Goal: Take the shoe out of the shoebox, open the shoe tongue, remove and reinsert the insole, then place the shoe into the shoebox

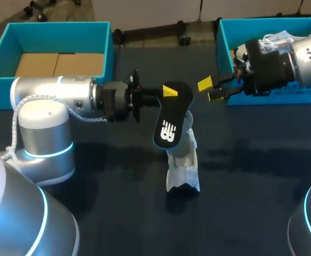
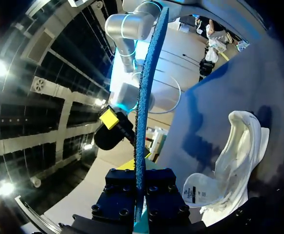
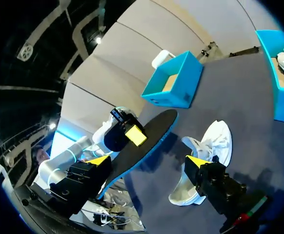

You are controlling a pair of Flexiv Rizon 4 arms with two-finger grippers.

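A black insole (image 1: pixel 172 114) with a blue underside hangs in the air over the table's middle, and my left gripper (image 1: pixel 167 92) is shut on its upper end. In the left wrist view the insole (image 2: pixel 146 92) shows edge-on, clamped between the gripper's (image 2: pixel 141 189) fingers. The white shoe (image 1: pixel 182 166) lies on the dark table below it, opening turned up (image 2: pixel 232 163). My right gripper (image 1: pixel 210 89) stands open just right of the insole, holding nothing. Its own view shows its tips wide apart (image 3: pixel 148 163), with the insole (image 3: pixel 142 141) and the shoe (image 3: pixel 207 151) ahead.
A blue shoebox (image 1: pixel 108 50) with a cardboard floor stands at the back left (image 3: pixel 173 80). A second blue box (image 1: pixel 223 48) at the back right holds white shoes, close behind my right arm.
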